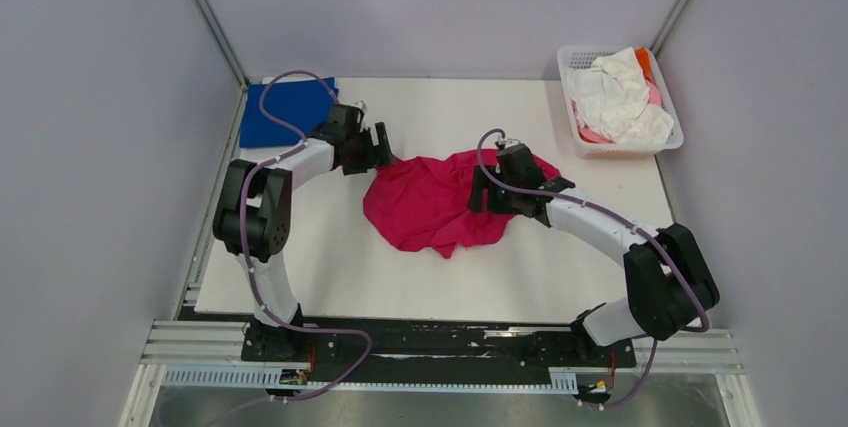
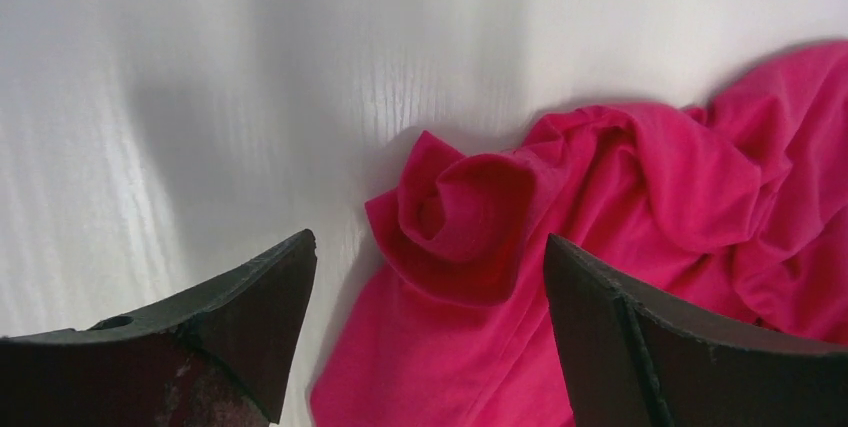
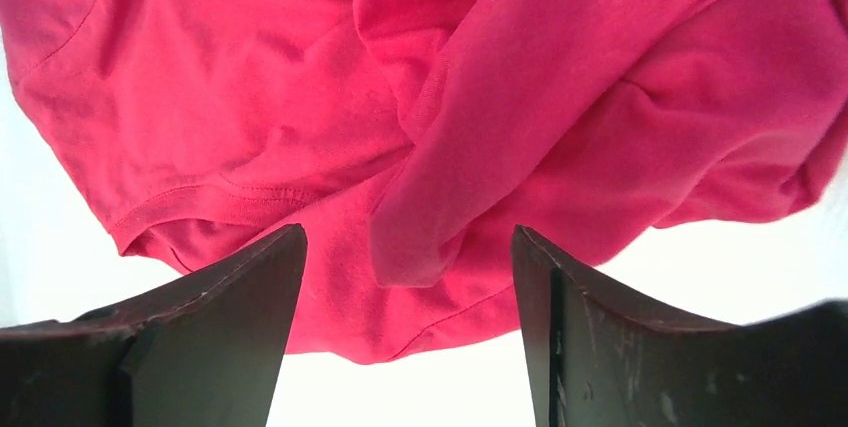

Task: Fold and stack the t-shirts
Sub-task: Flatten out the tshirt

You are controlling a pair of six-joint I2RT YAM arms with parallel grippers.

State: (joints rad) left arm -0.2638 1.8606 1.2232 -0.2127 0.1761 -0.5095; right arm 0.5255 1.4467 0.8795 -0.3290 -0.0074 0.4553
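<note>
Left gripper [image 2: 430, 245] and right gripper [image 3: 408, 234] both have jaws spread, nothing pinched. Crumpled magenta-red t-shirt [image 1: 425, 209] lies under both, with bunched folds between each pair of fingers.

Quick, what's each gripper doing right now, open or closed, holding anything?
Left gripper: open, shirt fold between jaws.
Right gripper: open, shirt fold between jaws.

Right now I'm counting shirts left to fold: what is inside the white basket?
The white basket holds crumpled white cloth on top, with pink cloth and orange cloth peeking out beside it. Whatever lies underneath is covered.
</note>
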